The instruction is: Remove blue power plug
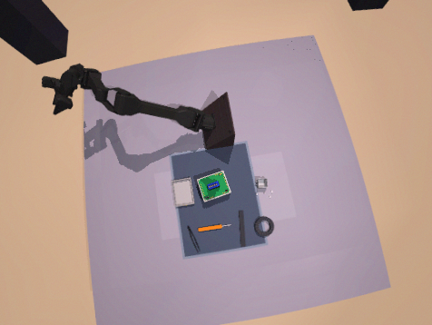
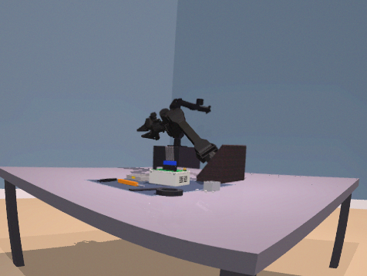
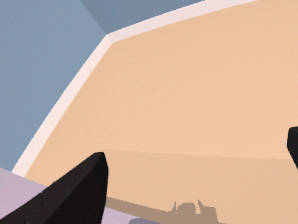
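The surface (image 1: 318, 227) (image 2: 193, 216) (image 3: 15, 195) lies lower than the jaws (image 1: 51, 96) (image 2: 140, 132); the wrist view catches only parts of it along the bottom, with floor (image 1: 27, 182) (image 3: 200, 90) showing between the fingertips. The exterior view shows the arm (image 1: 159, 111) (image 2: 193, 135) raised high, which the top view hardly tells; the top view instead lays out the dark blue mat (image 1: 218, 213) (image 2: 193, 187), well apart from the jaws.

On that mat, the white-sided circuit board (image 1: 221, 191) (image 2: 157, 169) and the grey tray (image 1: 173, 192) (image 2: 144, 174) sit side by side, the tray nearer the jaws in the top view. From above the tray's inside shows bare; the exterior view gives only its low side.

The blue plug (image 1: 213, 185) (image 2: 170, 163) is upright on the board, below the jaws' level and well away from them, outside the wrist view. Only the exterior view shows its grey wires (image 2: 170, 153) rising. The jaws are spread wide, pinching nothing.
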`<state>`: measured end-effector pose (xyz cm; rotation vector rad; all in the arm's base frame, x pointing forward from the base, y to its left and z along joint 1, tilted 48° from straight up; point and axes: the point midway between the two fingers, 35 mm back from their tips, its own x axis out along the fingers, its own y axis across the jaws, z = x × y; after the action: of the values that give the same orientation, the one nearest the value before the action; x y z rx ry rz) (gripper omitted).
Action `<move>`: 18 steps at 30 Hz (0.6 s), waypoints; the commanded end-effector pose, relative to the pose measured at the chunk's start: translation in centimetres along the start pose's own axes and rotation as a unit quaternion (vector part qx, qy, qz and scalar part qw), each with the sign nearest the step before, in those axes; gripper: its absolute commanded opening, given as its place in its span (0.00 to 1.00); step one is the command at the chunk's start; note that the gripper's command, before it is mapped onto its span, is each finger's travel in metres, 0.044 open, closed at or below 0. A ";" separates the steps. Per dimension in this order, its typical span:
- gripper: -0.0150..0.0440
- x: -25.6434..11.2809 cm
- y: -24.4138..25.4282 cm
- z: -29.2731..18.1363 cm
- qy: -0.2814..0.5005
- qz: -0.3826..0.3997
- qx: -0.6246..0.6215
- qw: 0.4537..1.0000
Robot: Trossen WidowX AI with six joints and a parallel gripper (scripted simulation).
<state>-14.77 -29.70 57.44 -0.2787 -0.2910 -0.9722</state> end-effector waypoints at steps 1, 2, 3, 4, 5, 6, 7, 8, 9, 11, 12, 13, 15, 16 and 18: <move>0.98 0.0 0.0 0.0 0.000 0.000 0.000 1.000; 0.98 0.0 0.0 0.0 0.000 0.000 0.000 1.000; 0.98 0.1 0.0 0.0 -0.001 0.001 0.001 1.000; 0.98 0.2 0.1 0.0 -0.002 0.002 0.003 1.000; 0.98 0.4 0.2 -0.1 -0.004 0.005 0.007 1.000; 0.98 0.7 0.2 -0.3 -0.006 0.007 0.012 1.000; 0.98 0.6 0.2 -0.2 -0.005 0.006 0.010 1.000; 0.98 0.3 0.1 -0.1 -0.003 0.004 0.005 1.000; 0.98 0.2 0.1 0.0 -0.001 0.002 0.002 1.000; 0.98 0.4 0.1 -0.1 -0.003 0.004 0.005 1.000; 0.98 0.6 0.2 -0.1 -0.005 0.006 0.008 1.000; 0.98 0.8 0.3 -0.2 -0.008 0.009 0.011 1.000; 0.98 1.6 0.6 -0.3 -0.016 0.015 0.020 1.000; 0.98 2.0 0.7 -0.4 -0.020 0.020 0.026 0.999; 0.98 3.1 1.1 -0.6 -0.031 0.029 0.041 0.998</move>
<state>-13.44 -30.72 57.74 -0.2594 -0.3369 -0.9299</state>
